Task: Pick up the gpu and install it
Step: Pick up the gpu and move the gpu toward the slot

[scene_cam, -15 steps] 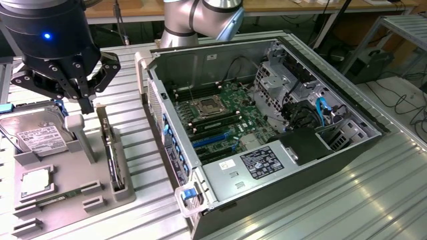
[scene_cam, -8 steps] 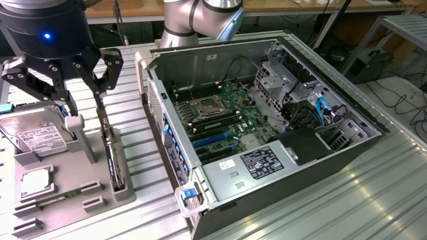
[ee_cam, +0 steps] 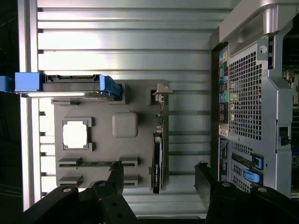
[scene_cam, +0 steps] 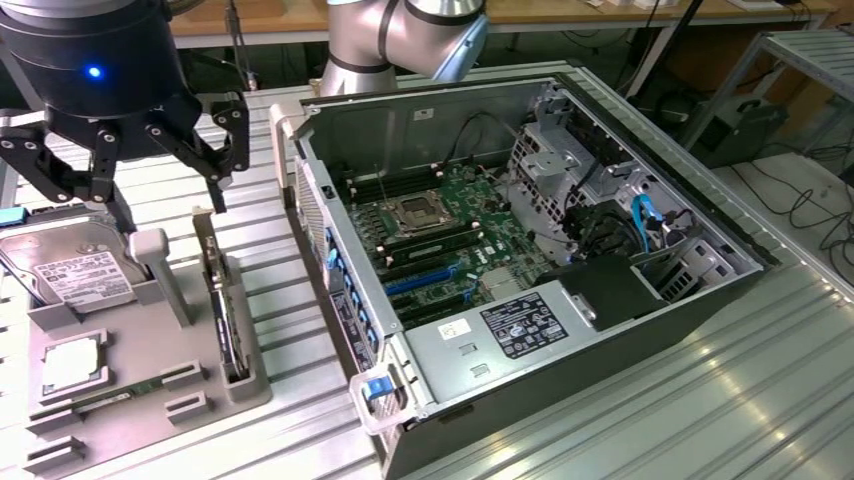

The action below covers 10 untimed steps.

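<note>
Gpu (scene_cam: pixel 230 318) (ee_cam: pixel 157 156): stands on edge in the slot of the grey holder tray (scene_cam: pixel 140 335) nearest the open computer case (scene_cam: pixel 534 250), seen edge-on so its faces are hidden and its lower part is sunk in the slot. Gripper (scene_cam: pixel 171 212) (ee_cam: pixel 159 170): above the tray, jaws spread wide, clear of the card, one finger on each side of it in the wrist view. Same tray: hard drive (scene_cam: pixel 74 272), cut off at the exterior view's left edge, and memory stick (scene_cam: pixel 118 393), hard to make out.
</note>
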Each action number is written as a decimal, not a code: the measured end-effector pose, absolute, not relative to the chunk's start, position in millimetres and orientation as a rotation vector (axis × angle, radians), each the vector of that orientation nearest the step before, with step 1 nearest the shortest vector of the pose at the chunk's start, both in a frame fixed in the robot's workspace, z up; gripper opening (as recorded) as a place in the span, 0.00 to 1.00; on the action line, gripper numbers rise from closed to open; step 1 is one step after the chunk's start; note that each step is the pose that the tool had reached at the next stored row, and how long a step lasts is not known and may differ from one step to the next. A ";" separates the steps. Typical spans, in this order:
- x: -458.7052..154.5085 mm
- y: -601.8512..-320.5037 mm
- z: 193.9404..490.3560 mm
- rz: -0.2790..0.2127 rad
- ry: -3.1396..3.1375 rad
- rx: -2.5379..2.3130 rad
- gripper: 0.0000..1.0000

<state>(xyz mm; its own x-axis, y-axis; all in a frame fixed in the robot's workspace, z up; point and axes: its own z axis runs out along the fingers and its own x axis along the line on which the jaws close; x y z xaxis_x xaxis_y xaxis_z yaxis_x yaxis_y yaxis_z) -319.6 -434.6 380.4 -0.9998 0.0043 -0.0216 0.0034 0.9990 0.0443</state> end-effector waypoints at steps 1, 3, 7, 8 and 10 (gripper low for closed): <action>-319.6 -434.6 380.4 0.069 3.119 0.006 0.72; -319.6 -434.6 380.4 0.069 3.119 0.005 0.72; -319.6 -434.6 380.0 0.069 3.119 0.001 0.72; -319.6 -434.6 380.0 0.069 3.119 -0.001 0.72; -319.6 -434.6 379.8 0.069 3.119 -0.006 0.72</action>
<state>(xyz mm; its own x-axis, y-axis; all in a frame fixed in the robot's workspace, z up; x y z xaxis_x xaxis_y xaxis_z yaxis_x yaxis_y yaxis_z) -319.6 -434.6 379.8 -0.9998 -0.0035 -0.0215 -0.0044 0.9990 0.0440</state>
